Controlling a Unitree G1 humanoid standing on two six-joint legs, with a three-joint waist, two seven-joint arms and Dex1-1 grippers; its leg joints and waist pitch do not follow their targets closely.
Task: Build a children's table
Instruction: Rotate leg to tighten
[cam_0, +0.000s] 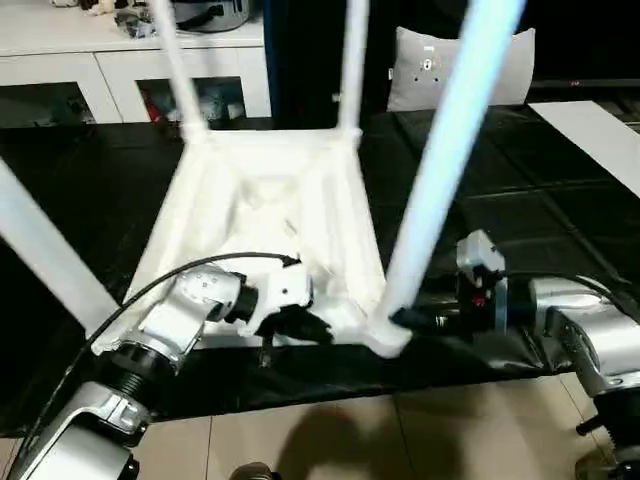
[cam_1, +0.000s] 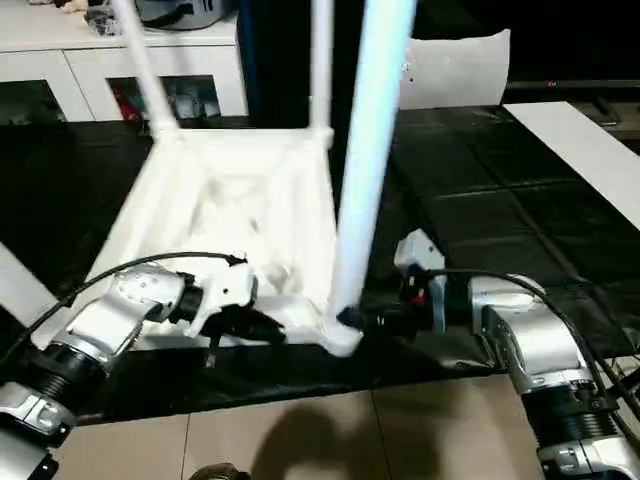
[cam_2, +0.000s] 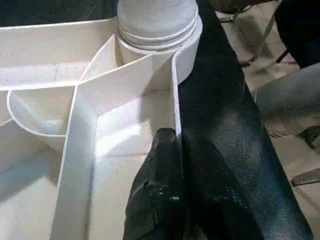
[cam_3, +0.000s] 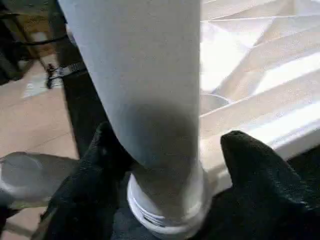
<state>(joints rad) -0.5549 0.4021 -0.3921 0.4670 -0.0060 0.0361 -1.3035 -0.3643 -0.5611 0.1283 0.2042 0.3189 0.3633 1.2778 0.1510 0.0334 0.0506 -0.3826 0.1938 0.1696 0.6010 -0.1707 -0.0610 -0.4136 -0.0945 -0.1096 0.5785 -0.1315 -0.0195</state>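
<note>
The white table top lies upside down on the black mat, ribbed underside up. Legs stand in its sockets: two at the far corners, one at the near left, and the near right leg leaning in its socket. My left gripper is shut on the thin near rim of the top. My right gripper straddles the base of the near right leg; one finger touches it, while the other finger stands a little apart.
A grey cushion leans at the back right and a white cabinet runs along the back left. A white board lies on the mat at the right. Bare tile floor starts at the mat's near edge.
</note>
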